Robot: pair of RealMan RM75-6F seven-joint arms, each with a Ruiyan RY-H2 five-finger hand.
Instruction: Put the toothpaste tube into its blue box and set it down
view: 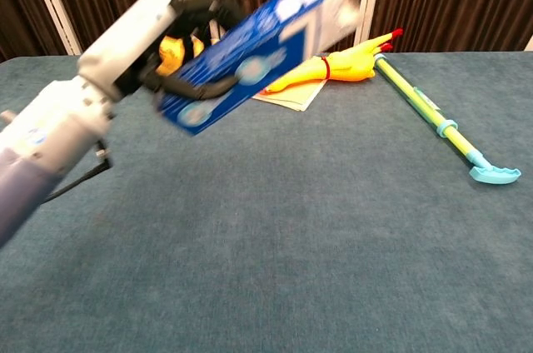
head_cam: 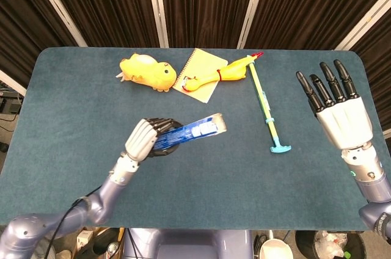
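**Box held above the table**

Your left hand [head_cam: 144,142] grips the blue box [head_cam: 190,132] near its lower end, holding it tilted in the air above the table [head_cam: 73,106], far end raised toward the rubber chicken [head_cam: 215,76]. Your right hand [head_cam: 339,112] is empty, fingers spread, off to the right. You can't see the toothpaste tube.

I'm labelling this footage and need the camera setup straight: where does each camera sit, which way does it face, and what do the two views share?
Head view: high above the near edge, looking steeply down on the blue table; shows the left hand gripping the blue box and the right hand, fingers spread, holding nothing.
Chest view: low at the near edge, looking across the table toward the curtains; shows only the left arm and left hand with the box.
Shared: left hand, box, rubber chicken, notebook, long stick.
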